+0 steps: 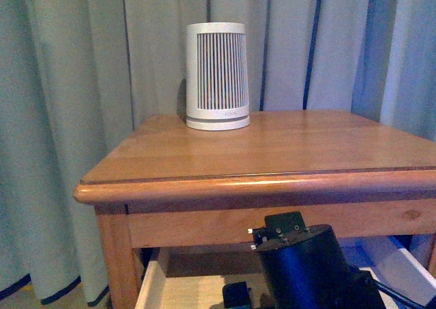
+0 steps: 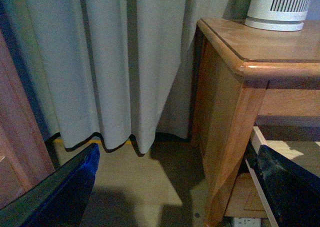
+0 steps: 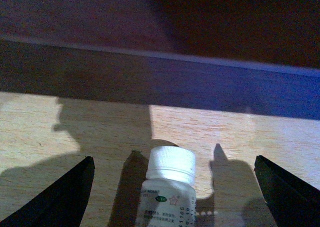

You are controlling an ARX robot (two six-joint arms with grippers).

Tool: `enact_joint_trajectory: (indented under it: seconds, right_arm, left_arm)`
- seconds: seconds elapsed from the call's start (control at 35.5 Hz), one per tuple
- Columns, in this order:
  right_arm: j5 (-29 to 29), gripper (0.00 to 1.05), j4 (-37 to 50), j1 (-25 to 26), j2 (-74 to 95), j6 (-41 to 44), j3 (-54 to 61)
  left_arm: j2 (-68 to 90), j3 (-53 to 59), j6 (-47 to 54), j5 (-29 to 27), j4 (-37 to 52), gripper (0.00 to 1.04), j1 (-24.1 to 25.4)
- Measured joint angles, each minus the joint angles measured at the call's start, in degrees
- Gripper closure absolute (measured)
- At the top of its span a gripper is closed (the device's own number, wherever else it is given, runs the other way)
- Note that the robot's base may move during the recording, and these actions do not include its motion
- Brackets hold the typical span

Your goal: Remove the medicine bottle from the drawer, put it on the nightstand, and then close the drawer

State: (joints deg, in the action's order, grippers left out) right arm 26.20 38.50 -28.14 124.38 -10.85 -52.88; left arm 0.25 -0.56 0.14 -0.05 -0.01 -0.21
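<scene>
Right hand (image 3: 173, 159) spread wide around the medicine bottle (image 3: 168, 189).
I see the bottle inside the drawer (image 3: 60, 127), touching neither side of the hand.

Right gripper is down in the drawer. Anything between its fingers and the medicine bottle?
Nothing visible. The medicine bottle sits on the pale floor of the drawer, between the open fingers of the right gripper, with bare wood showing on each side and no other object there.

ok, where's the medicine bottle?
Right wrist view: the medicine bottle sits on the pale floor of the drawer, centred between the fingers of the open right tool, touching neither. Hidden in front view.
</scene>
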Motion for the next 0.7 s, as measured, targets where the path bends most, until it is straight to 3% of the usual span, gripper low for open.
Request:
enact_joint_trajectory:
  seconds: [0.34, 0.59, 0.7]
  right_arm:
    - [-6.47, 0.07, -11.82, 0.28, 0.61, -8.28, -4.17]
    - [-5.77, 0.07, -8.52, 0.68, 1.62, -6.91, -4.5]
    - [-5.66, 0.25, -7.65, 0.85, 1.77, -6.32, -4.52]
  left_arm:
    - [0.0, 0.0, 0.0, -0.02, 0.0, 0.07, 0.0]
    - [0.0, 0.0, 0.0, 0.0, 0.0, 0.07, 0.0]
    - [0.0, 0.0, 0.0, 0.0, 0.0, 0.07, 0.0]
